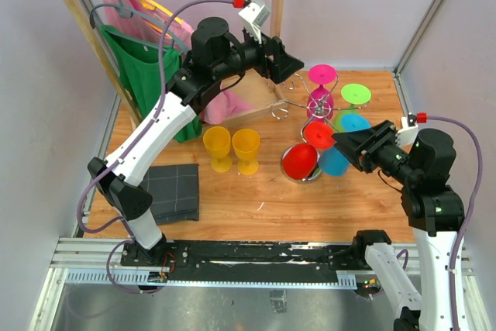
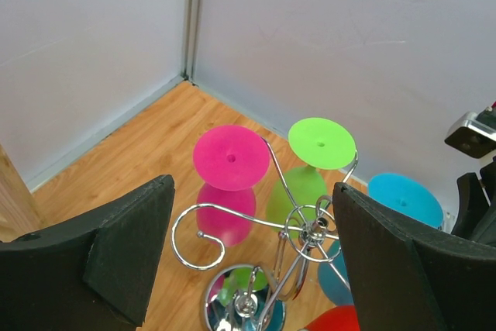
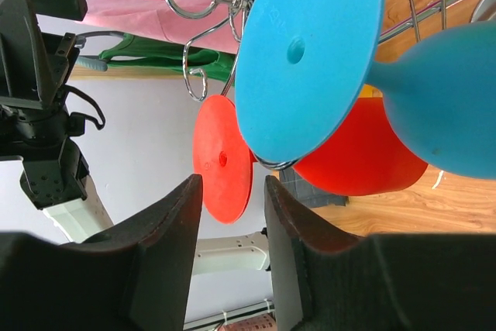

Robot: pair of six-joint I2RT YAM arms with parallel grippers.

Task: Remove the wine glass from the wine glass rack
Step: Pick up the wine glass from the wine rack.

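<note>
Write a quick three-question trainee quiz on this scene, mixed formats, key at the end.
1. Which glasses stand on the table, off the wine glass rack? A) red B) yellow C) pink
2. True or false: the left gripper has its jaws shut on a glass.
3. How many glasses hang on the rack, and in which colours?
Key:
1. B, the two yellow glasses.
2. False: its jaws stand wide open, holding nothing.
3. Four: pink glass, green glass, blue glass, red glass.
</note>
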